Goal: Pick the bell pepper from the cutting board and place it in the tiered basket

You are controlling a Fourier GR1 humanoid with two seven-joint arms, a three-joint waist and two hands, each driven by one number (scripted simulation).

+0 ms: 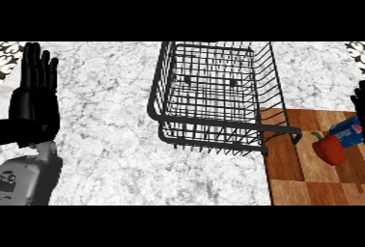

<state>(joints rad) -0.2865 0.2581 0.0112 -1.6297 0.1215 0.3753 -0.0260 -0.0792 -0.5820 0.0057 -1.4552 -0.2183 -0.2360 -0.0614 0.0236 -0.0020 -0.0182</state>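
Note:
A red bell pepper (330,148) with a green stem lies on the wooden cutting board (299,169) at the right. The black wire tiered basket (214,96) stands in the middle, its near right corner overlapping the board's far left edge. My left hand (32,96) rests at the far left, fingers straight and pointing up. Only a sliver of my right hand (358,103) shows at the right edge, above the pepper; whether its fingers are open or curled is hidden.
A blue soda can (348,131) lies on the board just beyond the pepper, touching or nearly touching it. The counter (107,144) is white-grey marble. Patterned tiles show at the top corners.

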